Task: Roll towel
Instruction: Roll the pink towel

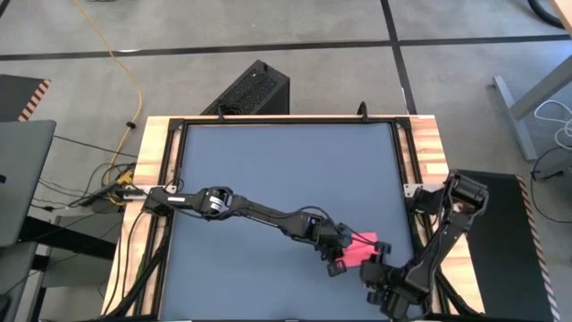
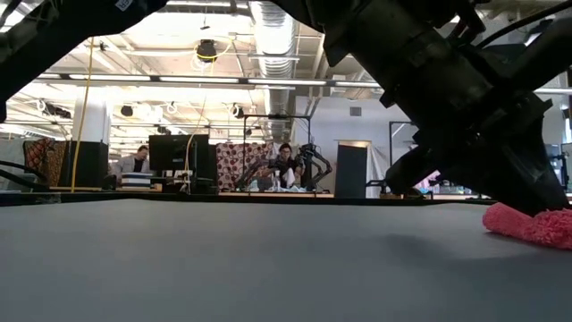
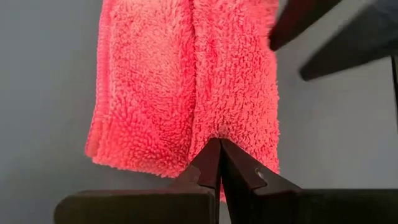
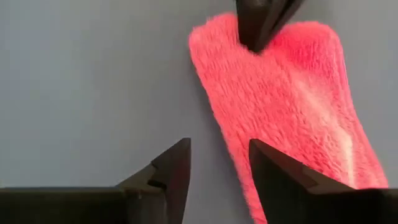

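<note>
Grippers: two. Left gripper (image 3: pixel 219 163) fills the bottom middle of its wrist view, fingers clenched together, tips pressed on the near end of the towel. Right gripper (image 4: pixel 219 163) sits at the bottom of its own wrist view, fingers apart, holding nothing, with one finger (image 4: pixel 283 171) over the towel's edge.
Towel: one, bright pink and fluffy (image 1: pixel 360 250). It lies folded into a long narrow strip on the table, at the lower right of the high view, between the two grippers.
Table: one, dark grey top (image 1: pixel 286 170) with a wooden rim.
Arms: two. Left arm (image 1: pixel 259 213) reaches from the left middle to the towel. Right arm (image 1: pixel 438 240) bends in from the right edge.
Black box: one (image 1: pixel 250 89), on the floor above the table in the high view.
People: two, far off in the room behind, middle of the low view (image 2: pixel 286 165).
</note>
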You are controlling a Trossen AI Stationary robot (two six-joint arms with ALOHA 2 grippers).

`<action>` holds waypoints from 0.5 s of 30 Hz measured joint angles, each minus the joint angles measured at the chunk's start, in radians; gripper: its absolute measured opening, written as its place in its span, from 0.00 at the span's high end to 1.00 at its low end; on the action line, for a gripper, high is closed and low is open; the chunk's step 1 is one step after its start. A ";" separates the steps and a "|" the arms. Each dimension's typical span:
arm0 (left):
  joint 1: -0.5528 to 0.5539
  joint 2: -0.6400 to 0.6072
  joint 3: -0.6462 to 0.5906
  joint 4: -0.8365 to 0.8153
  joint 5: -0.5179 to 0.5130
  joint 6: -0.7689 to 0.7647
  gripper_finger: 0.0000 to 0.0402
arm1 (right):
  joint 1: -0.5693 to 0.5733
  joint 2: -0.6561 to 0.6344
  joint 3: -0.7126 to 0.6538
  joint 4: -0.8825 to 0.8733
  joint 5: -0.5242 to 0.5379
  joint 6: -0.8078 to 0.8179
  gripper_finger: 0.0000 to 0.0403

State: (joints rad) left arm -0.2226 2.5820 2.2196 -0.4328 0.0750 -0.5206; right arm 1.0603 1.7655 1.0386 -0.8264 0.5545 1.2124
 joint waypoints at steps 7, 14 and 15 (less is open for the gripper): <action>0.000 0.000 0.000 0.000 0.026 -0.016 1.00 | -0.013 0.037 0.000 -0.007 0.021 -0.126 0.59; 0.003 0.000 0.000 -0.005 0.027 -0.021 1.00 | -0.044 0.014 0.025 -0.032 0.050 -0.181 0.55; 0.005 0.000 0.000 -0.005 0.027 -0.024 1.00 | -0.045 0.014 0.033 -0.033 0.052 -0.195 0.54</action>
State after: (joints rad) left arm -0.2174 2.5820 2.2196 -0.4377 0.1020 -0.5442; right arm 1.0158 1.7790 1.0711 -0.8593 0.6062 1.0174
